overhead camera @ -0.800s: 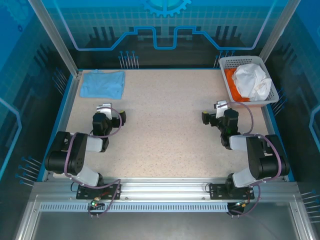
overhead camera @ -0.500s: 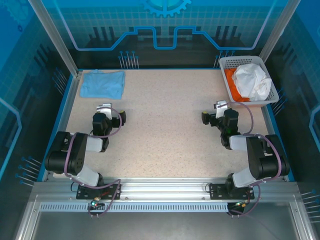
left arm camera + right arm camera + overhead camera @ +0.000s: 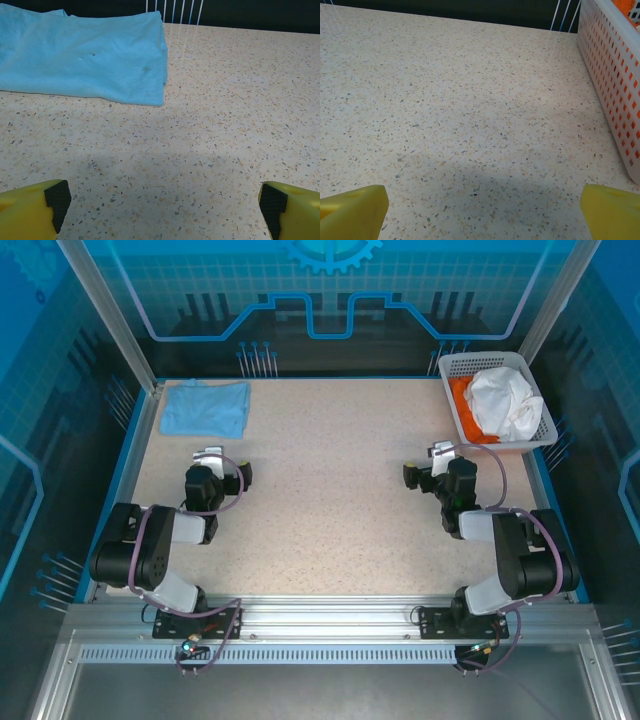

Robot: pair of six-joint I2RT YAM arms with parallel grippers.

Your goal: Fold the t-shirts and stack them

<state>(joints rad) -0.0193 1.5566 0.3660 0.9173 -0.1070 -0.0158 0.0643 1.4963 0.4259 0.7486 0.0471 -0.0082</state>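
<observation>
Tabletop [image 3: 330,490] of speckled beige carries a light blue t-shirt [image 3: 205,408], lying flat at the far left corner, and a white lattice basket [image 3: 455,365] at the far right corner. A crumpled white t-shirt [image 3: 505,402] sits in the basket on top of an orange cloth [image 3: 462,398]. Both arms are folded low, and the left gripper [image 3: 209,454] and right gripper [image 3: 441,451] point toward the far side, each well short of the cloth. From the left wrist, the yellow fingers [image 3: 30,210] with black pads [image 3: 57,197] stand wide apart over bare tabletop, holding nothing, and the blue shirt lies ahead to the left. From the right wrist, the jaws are likewise spread and hold nothing, and the basket wall rises at the right edge.
</observation>
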